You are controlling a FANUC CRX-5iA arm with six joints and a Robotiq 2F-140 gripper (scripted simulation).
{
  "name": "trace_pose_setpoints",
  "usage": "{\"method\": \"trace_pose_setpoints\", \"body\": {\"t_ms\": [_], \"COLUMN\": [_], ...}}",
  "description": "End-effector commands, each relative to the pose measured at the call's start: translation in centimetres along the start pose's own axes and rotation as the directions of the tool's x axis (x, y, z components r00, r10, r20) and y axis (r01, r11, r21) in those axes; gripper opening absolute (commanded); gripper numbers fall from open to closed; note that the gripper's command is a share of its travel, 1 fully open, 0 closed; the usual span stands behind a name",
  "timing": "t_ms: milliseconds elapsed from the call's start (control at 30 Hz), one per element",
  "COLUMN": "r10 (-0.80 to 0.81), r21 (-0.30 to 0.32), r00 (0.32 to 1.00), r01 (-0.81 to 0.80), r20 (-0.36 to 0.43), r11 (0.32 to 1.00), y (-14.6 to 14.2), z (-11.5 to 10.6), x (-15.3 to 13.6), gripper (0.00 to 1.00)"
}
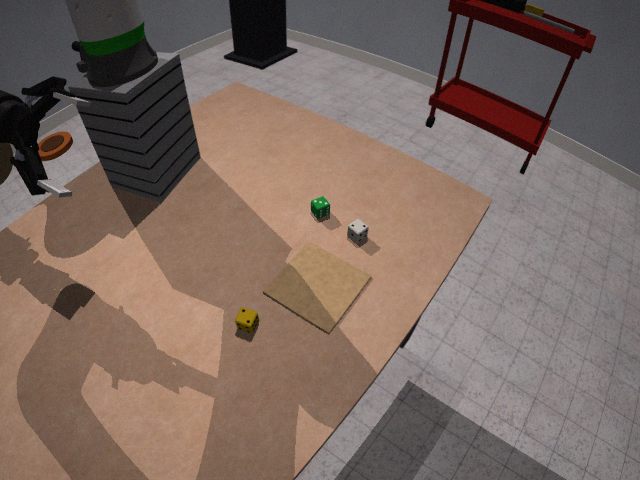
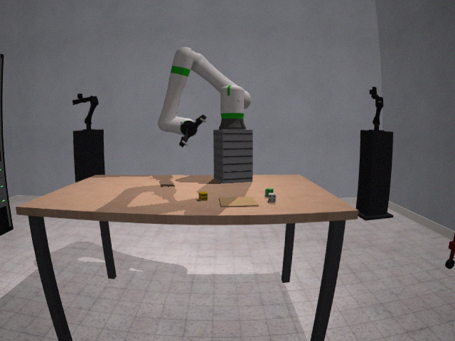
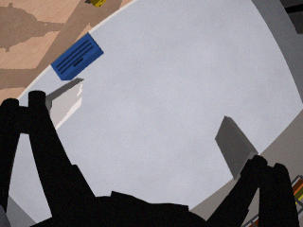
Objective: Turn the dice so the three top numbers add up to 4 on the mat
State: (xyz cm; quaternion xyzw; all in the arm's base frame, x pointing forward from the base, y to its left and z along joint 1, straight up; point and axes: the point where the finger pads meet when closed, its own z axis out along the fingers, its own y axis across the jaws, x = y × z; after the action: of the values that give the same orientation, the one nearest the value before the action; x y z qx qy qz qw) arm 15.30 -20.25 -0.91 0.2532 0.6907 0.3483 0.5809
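A: Surface?
B: Tan wooden table on dark legs, crossed by big arm shadows. Square tan mat lies flat right of centre in the top view.

A: Dice?
B: None on the mat. Green die and white die sit just off its 12 o'clock edge, near each other but apart. Yellow die is at the mat's 8 o'clock, close by. Pips are too small to read reliably.

A: Hand?
B: The hand hangs high above the table's far side, well apart from everything, fingers spread fully apart, nothing between them. The arm rises from a grey ribbed pedestal at the table's back.

A: Room?
B: Grey walls, pale tiled floor. Red cart at 2 o'clock in the top view. Black pillars carry camera stands on either side. An orange ring lies on the floor at 9 o'clock. The wrist view shows a blue flat thing off the table, maybe a card.
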Motion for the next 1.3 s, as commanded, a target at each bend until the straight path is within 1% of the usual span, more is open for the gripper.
{"method": "trace_pose_setpoints", "body": {"t_ms": [0,567,700,833,967,1033,1100,1167,1200,1267], "r10": [0.0,0.0,-0.015,-0.076,-0.2,-0.24,-0.24,-0.324,-0.331,-0.379], "r21": [0.0,0.0,-0.003,-0.021,-0.065,-0.082,-0.082,-0.122,-0.125,-0.152], "r00": [1.0,1.0,1.0,0.995,0.962,0.945,0.945,0.899,0.895,0.86], "r01": [0.0,0.0,0.014,0.074,0.191,0.227,0.227,0.301,0.307,0.348], "r20": [0.0,0.0,-0.014,-0.072,-0.185,-0.222,-0.222,-0.295,-0.301,-0.341], "r11": [1.0,1.0,1.0,0.997,0.979,0.97,0.97,0.946,0.943,0.925], "y": [0.0,0.0,-0.1,-0.2,-0.8,-1.0,-1.0,-1.4,-1.4,-1.7], "z": [0.0,0.0,0.3,1.4,3.7,4.4,4.4,5.9,6.1,7.0], "x": [0.0,0.0,0.0,0.1,0.3,0.4,0.4,0.6,0.6,0.7], "gripper": [1.0,1.0,1.0,1.0,1.0,1.0,1.0,1.0,1.0,1.0]}}
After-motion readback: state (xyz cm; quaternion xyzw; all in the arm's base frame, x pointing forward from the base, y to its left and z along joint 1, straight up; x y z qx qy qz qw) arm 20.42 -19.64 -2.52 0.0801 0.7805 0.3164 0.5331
